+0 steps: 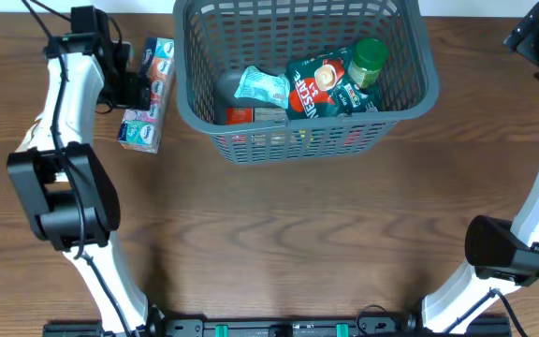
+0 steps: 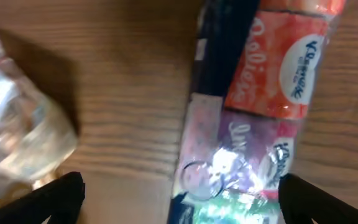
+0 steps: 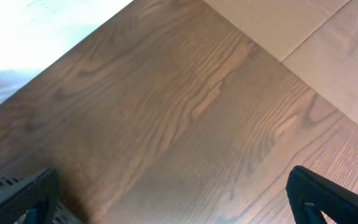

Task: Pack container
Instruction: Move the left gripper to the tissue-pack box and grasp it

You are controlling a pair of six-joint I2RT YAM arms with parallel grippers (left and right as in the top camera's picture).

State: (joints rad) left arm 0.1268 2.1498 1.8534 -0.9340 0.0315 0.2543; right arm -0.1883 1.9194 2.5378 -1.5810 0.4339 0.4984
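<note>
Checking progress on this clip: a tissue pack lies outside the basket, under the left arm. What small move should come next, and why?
Probably lower the left fingers around the tissue pack and close on it. They stand open right above it, holding nothing. It lies on the table left of the basket, which already holds other packets.
</note>
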